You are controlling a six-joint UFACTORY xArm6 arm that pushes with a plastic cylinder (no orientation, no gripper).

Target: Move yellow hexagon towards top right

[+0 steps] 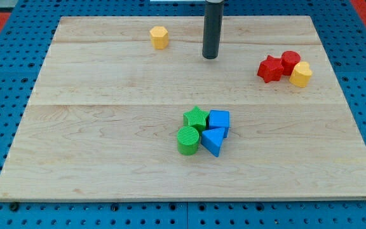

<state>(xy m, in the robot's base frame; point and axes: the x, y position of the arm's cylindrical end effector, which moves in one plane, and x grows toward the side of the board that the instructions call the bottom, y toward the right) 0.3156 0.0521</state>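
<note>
- The yellow hexagon (pixel 159 37) stands near the top edge of the worktop (pixel 107 152), left of the middle.
- My tip (pixel 210 56) is to its right, apart from it.
- There are no fingers, only the rod.
- The block seems light, stiff and easy to slide; I would push on its left face.

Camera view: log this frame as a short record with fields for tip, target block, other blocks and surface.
tip: my tip is near the view's top centre, touching no block
target: yellow hexagon at the view's upper left, to the left of the tip and apart from it
right cluster: red star, red cylinder, second yellow block
centre cluster: green star, green cylinder, blue cube, blue triangular block
surface: wooden board
</note>
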